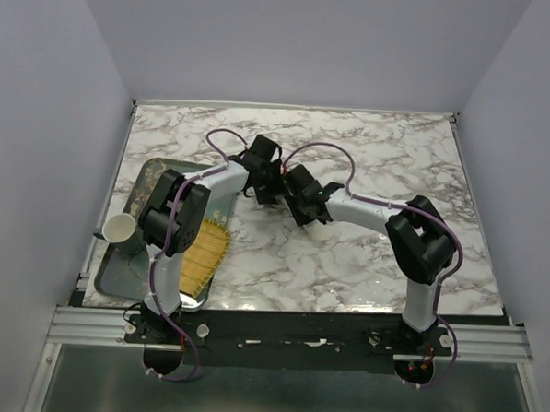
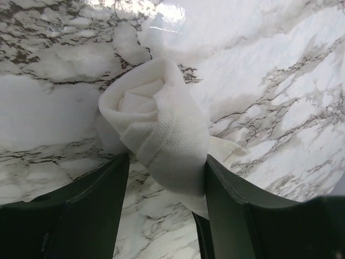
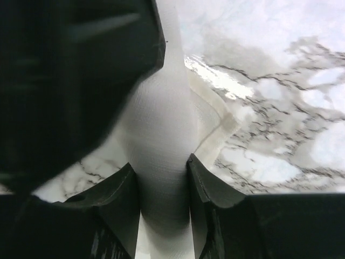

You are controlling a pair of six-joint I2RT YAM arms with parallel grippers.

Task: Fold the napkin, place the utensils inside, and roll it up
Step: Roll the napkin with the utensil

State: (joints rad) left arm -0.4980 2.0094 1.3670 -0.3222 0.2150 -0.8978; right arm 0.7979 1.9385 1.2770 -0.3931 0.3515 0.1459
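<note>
The cream-white napkin (image 2: 161, 129) lies rolled into a tight tube on the marble table, its spiral end facing the left wrist camera. My left gripper (image 2: 167, 162) straddles that end, fingers against the roll's sides. My right gripper (image 3: 161, 172) is closing on the napkin (image 3: 161, 140) further along the roll, with a loose corner lying flat to the right. In the top view both grippers, left (image 1: 268, 183) and right (image 1: 298, 200), meet at the table's middle and hide the napkin. The spoon is hidden.
A metal tray (image 1: 142, 185) sits at the left edge with a yellow fringed mat (image 1: 205, 248) on it and a white cup (image 1: 120, 227) beside it. The left gripper's dark body (image 3: 70, 81) fills the right wrist view's upper left.
</note>
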